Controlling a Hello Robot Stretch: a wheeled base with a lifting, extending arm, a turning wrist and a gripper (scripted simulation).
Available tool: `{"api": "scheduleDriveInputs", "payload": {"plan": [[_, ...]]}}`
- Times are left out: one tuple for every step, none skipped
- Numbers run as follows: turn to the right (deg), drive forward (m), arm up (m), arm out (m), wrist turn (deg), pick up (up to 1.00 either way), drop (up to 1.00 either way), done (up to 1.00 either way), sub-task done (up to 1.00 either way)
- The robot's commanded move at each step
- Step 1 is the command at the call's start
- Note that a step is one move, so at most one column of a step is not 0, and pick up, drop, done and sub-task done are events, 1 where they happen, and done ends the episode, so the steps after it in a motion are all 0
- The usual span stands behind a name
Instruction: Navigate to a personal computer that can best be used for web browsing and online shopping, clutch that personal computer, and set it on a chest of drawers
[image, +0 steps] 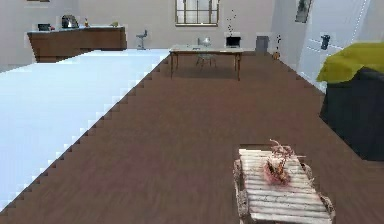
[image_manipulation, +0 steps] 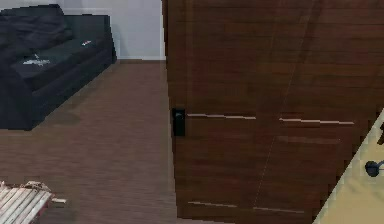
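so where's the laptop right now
In the forward view, far across the room, the laptop sits on the right end of the wooden table below the window.

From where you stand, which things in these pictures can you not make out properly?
1. Forward view: the small dark thing on the far table may be the computer; too small to tell.
2. Forward view: the reddish thing on the slatted table looks like dried twigs or flowers, but is too blurred to be sure.
3. Forward view: the dark sofa is cut off by the right edge.
4. Arm side view: the wooden panel hides the room behind it.
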Motion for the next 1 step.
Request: {"api": "scheduleDriveInputs", "payload": {"plan": [[-3.0, 0.00, 0.00, 0.00, 0.0, 0.00, 0.00, 0.00, 0.00]]}}
